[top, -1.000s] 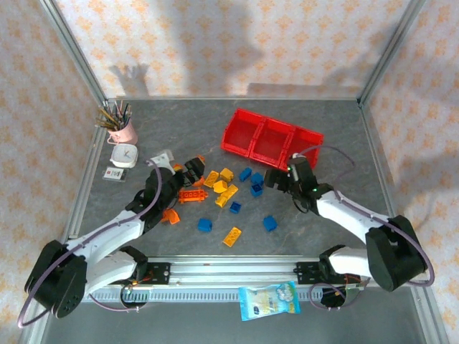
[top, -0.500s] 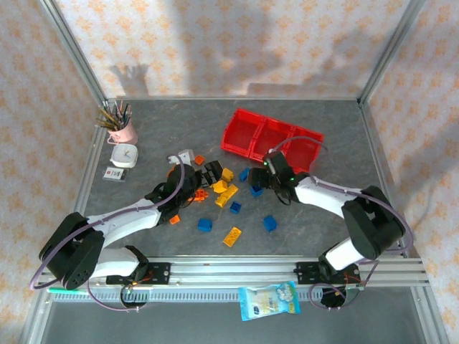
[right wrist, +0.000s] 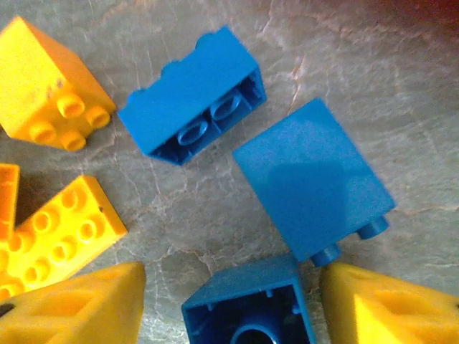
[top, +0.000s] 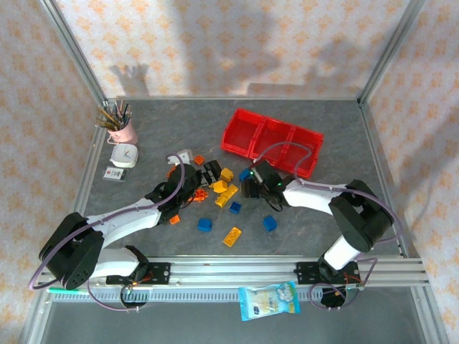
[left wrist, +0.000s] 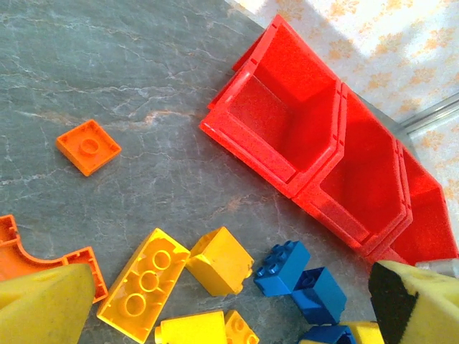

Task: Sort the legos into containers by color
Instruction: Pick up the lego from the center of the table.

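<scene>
Hovering with the right gripper partly open around a blue lego, bottom middle of the frame. Holding the left gripper wide open over yellow legos, red containers at upper right.

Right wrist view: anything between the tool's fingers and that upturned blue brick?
Nothing visible. The blue brick lies between the right tool's open fingers; a second blue brick sits close by one finger.

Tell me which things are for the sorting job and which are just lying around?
For the job: blue legos, yellow legos, orange legos, red bins.
Just lying about: pink cup of brushes, white square gadget, blue snack packet.
</scene>
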Controlling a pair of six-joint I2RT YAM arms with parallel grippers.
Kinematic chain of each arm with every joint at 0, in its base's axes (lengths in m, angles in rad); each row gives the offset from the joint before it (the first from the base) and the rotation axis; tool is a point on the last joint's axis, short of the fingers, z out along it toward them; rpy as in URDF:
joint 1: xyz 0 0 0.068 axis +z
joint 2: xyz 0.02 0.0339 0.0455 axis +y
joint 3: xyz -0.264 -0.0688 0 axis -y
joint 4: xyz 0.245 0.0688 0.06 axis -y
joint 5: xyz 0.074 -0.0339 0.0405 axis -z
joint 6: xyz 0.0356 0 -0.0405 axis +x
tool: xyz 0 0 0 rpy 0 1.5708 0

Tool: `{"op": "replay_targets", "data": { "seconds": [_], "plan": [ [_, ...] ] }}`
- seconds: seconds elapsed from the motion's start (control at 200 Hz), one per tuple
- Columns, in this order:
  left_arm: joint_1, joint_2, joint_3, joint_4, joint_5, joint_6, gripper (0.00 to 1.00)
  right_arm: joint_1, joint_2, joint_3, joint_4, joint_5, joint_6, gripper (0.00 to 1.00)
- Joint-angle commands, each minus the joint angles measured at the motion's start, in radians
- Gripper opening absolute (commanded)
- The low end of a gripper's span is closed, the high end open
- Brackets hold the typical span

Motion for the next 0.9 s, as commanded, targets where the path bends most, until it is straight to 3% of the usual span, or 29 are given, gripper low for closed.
{"op": "replay_targets", "data": {
  "seconds": [0.0,0.48,0.726,0.896],
  "plan": [
    [-0.008,-0.023,0.013,-0.028,-0.034,0.001,0.99,0.017,0.026,0.040,-0.041,0.058,0.007,0.59],
    [-0.007,-0.029,0.018,-0.040,-0.047,0.013,0.99,0.020,0.011,0.077,-0.074,0.061,-0.009,0.22],
    [-0.004,-0.071,0.033,-0.075,-0.061,0.028,0.99,0.019,-0.060,0.167,-0.126,0.032,-0.027,0.18],
    [0.028,-0.113,0.048,-0.105,-0.048,0.047,0.99,0.012,-0.011,0.310,-0.149,0.094,-0.048,0.17]
  ]
}}
